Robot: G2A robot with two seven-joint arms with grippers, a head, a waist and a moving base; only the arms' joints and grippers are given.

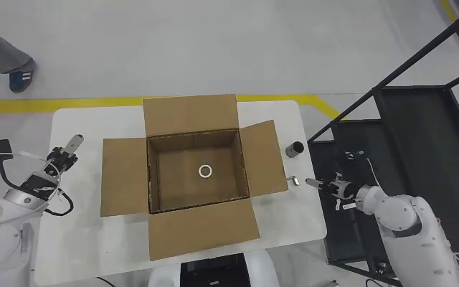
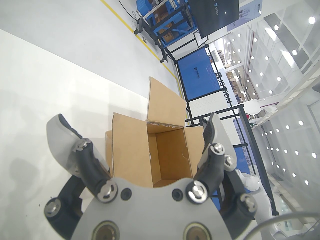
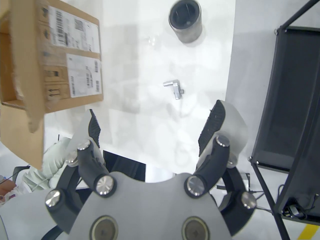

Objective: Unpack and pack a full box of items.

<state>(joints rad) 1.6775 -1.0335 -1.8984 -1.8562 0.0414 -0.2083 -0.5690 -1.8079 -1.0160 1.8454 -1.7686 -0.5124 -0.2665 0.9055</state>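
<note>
An open cardboard box [image 1: 172,215] stands mid-table with all flaps spread; a small white ring [image 1: 205,171] lies on its floor. A dark metal cylinder [image 1: 295,150] stands right of the box, also in the right wrist view as the cylinder [image 3: 185,21]. A small silver bracket [image 1: 292,181] lies nearer the table's front right, seen as the bracket [image 3: 174,87] from the wrist. My right gripper [image 3: 156,123] hangs open and empty just off the table's right edge, short of the bracket. My left gripper [image 2: 136,132] is open and empty at the table's left side, facing the box [image 2: 165,151].
A black metal rack [image 1: 401,129] stands close beside the table's right edge, next to my right arm. Bare white tabletop [image 1: 79,129] lies left of the box. A yellow floor line [image 1: 72,105] runs behind the table.
</note>
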